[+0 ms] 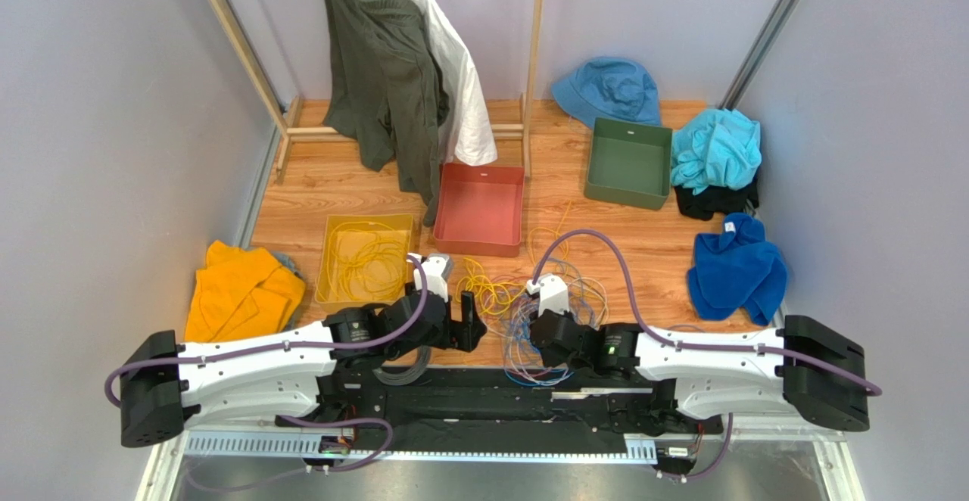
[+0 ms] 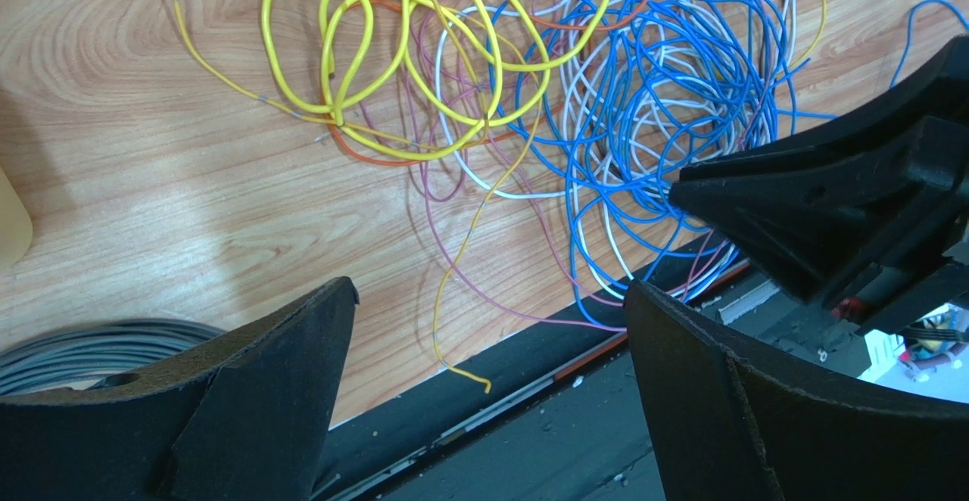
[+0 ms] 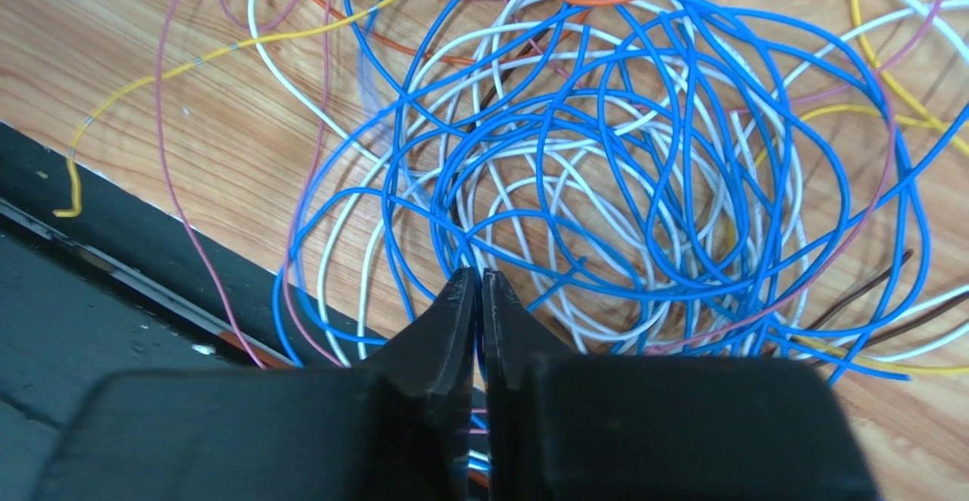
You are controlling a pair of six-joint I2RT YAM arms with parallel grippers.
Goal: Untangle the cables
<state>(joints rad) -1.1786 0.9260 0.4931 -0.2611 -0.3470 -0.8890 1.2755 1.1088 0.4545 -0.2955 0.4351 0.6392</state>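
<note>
Two grippers: my left gripper [image 2: 487, 292] waits wide open; my right gripper [image 3: 478, 282], jaws together mid-frame amid cables [image 3: 637, 149], likely pinches one strand.

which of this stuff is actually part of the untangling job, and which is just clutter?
Job: cables; yellow tray with yellow loops in it; perhaps the empty-looking red tray and green tray.
Lying about: blue hat, orange cloth, blue cloth, teal cloth, hanging clothes, grey coil.
</note>
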